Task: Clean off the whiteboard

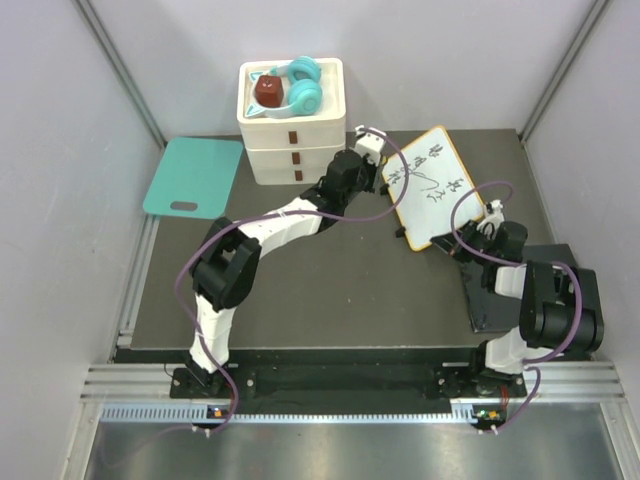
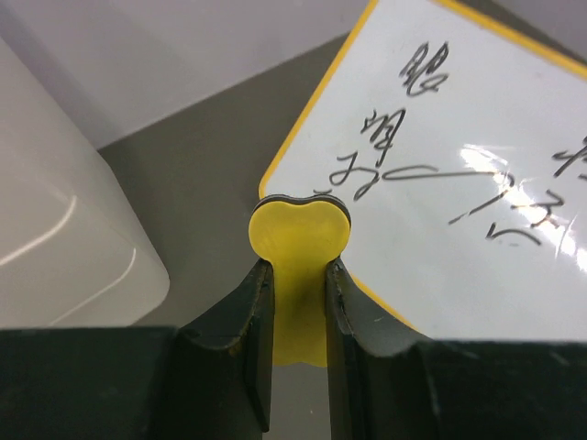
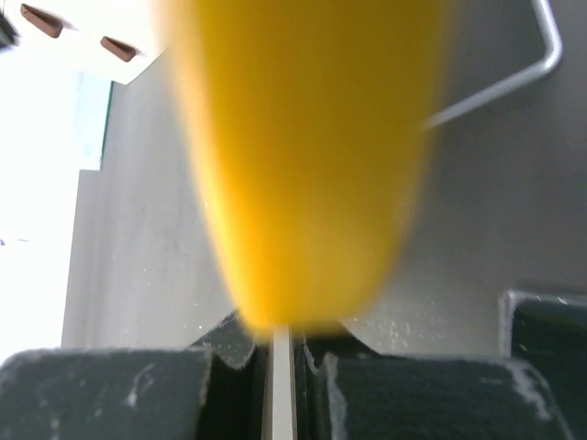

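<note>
Left claw (image 2: pixel 298 275) clamps a smooth yellow heart-shaped eraser (image 2: pixel 299 234), dark felt along its top, right at the whiteboard's (image 2: pixel 459 137) rounded, yellow-rimmed corner. Right claw (image 3: pixel 282 341) is pinched tight on the glossy board's thin near edge. The board sits angled at the dark matte counter's (image 1: pixel 330 290) rear right. Black handwritten scribbles cross it, and they're unreadable.

Whiteboard (image 1: pixel 430 190) right of drawer unit (image 1: pixel 290 160), handled board (image 1: pixel 193 177) left, headphones (image 1: pixel 305 88) on top
</note>
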You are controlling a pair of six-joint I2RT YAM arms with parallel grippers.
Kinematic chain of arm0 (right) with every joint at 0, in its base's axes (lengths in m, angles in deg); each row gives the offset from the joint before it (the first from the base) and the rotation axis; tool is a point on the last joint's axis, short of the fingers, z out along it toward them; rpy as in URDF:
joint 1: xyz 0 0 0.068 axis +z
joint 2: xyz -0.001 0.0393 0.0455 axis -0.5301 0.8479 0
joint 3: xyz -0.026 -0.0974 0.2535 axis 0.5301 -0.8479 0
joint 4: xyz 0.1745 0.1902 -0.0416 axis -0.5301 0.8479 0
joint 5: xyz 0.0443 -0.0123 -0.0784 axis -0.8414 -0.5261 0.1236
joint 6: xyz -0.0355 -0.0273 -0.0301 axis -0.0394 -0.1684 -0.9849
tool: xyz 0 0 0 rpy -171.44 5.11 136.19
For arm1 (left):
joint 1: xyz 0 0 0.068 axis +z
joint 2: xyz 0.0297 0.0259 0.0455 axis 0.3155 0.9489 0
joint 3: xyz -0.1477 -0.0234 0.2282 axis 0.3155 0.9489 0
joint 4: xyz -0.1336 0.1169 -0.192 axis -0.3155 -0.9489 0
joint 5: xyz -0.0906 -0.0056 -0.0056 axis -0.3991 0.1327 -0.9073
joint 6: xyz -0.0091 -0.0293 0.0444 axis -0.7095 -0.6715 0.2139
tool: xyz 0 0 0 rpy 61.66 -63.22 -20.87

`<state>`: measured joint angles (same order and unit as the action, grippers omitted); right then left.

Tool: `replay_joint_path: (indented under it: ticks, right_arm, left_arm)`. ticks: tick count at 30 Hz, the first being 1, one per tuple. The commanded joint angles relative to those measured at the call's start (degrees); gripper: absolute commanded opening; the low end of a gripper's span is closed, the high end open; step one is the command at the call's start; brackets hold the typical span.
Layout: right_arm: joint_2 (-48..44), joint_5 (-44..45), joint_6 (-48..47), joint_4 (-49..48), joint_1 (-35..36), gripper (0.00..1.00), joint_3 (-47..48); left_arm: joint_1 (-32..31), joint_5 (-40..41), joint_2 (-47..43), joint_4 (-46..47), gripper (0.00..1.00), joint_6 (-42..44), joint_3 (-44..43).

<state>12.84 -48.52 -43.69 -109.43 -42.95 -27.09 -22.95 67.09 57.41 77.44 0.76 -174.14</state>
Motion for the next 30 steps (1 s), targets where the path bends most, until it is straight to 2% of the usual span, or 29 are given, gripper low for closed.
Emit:
replay_joint_path:
  ticks: [1, 8, 22, 27, 30]
  right_arm:
    - [1.7, -5.6, -3.3, 8.1, 3.6, 0.0, 0.4]
    - [1.8, -7.2, -5.7, 14.1, 5.1, 0.0, 3.1]
    - [-0.5, -7.5, -10.4, 27.7, 10.1, 0.0, 5.1]
    - [-2.3, -6.9, -14.1, 37.5, 12.5, 0.0, 7.1]
    - [-3.3, -7.0, -15.4, 39.2, 12.5, 0.0, 7.1]
  left_arm:
    - [-0.5, 0.1, -1.5, 5.0, 0.0, 0.2, 0.3]
    - [-0.5, -2.3, 1.5, 3.9, 0.0, -1.1, -1.1]
    - [-0.5, -1.7, 2.7, 1.8, 0.0, 0.6, -2.3]
    - [-0.4, -0.1, 3.0, 0.5, 0.0, 0.9, -2.6]
    - [-0.2, 0.9, 3.3, 0.0, 0.0, 0.9, -2.3]
